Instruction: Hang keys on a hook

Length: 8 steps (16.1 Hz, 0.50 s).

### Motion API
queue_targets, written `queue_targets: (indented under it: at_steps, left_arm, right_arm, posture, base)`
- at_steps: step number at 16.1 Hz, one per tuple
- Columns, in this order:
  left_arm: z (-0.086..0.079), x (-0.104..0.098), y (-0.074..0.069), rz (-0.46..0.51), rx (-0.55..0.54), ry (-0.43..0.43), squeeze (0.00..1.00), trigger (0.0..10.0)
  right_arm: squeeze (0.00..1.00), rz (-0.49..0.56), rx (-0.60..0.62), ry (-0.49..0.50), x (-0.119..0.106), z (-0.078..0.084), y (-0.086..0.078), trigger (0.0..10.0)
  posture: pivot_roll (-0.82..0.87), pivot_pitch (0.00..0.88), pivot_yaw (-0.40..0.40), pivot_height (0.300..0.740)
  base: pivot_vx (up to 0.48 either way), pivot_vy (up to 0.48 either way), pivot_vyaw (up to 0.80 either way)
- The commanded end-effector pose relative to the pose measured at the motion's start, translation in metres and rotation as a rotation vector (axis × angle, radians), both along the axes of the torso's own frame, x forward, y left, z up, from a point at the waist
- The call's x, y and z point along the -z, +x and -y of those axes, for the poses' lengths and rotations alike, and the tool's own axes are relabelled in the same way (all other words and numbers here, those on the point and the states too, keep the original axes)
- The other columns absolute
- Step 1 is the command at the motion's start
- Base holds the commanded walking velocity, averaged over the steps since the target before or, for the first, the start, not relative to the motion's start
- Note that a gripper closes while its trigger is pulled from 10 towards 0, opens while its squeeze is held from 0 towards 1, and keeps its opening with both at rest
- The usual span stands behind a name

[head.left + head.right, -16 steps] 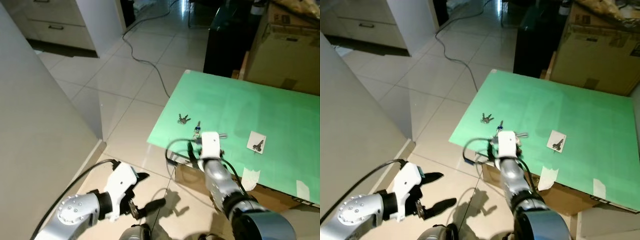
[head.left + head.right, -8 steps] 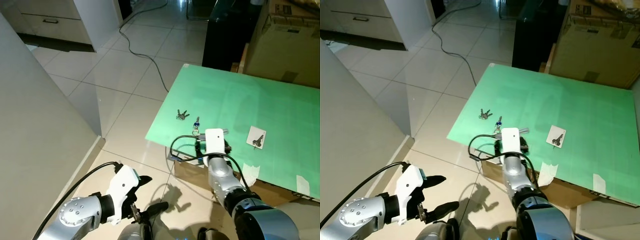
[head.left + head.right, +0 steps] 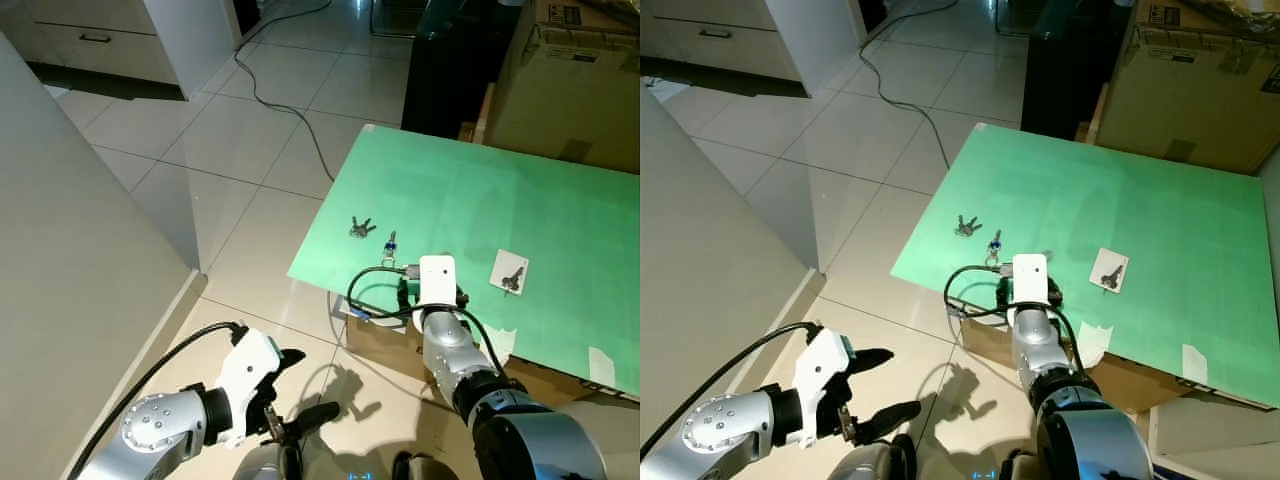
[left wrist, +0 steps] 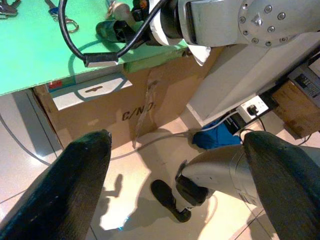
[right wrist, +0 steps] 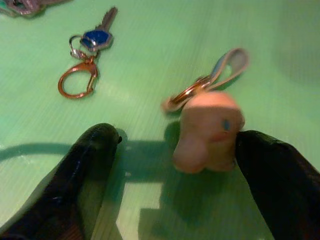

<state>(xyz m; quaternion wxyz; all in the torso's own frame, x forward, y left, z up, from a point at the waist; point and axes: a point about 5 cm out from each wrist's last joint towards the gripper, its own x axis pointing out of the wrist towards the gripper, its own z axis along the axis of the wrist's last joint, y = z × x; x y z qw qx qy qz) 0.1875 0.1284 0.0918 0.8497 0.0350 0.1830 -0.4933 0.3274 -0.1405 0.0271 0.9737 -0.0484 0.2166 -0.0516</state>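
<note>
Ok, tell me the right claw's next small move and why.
Probably close the right claw on the keyring with the pink figure charm. Its fingers are open over the green table, the charm lies between them nearer one finger, and nothing is gripped yet. The blue-headed key lies farther ahead.

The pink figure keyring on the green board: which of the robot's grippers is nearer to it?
Right. The right gripper rests open on the green board, its fingers either side of the pink figure keyring. The left gripper hangs open over the floor, off the board.
</note>
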Motion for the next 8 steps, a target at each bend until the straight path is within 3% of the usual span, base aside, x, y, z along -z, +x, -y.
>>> queue_targets:
  at_steps: [1, 8]
  left_arm:
    - [-0.0018, 0.0008, -0.0021, -0.007, -0.008, 0.009, 0.00, 10.0]
    - [-0.0002, 0.0024, 0.0011, -0.007, -0.013, 0.004, 0.00, 10.0]
  right_arm:
    - [0.00, -0.051, -0.010, 0.021, 0.0078, -0.0052, -0.0053, 0.0]
    - [0.00, -0.064, -0.015, 0.072, 0.0083, -0.0072, -0.0051, 0.0]
  posture:
    - [0.18, 0.211, 0.101, 0.740]
    - [0.17, 0.205, 0.098, 0.740]
  base:
    - [0.000, 0.000, 0.00]
    - [0.000, 0.000, 0.00]
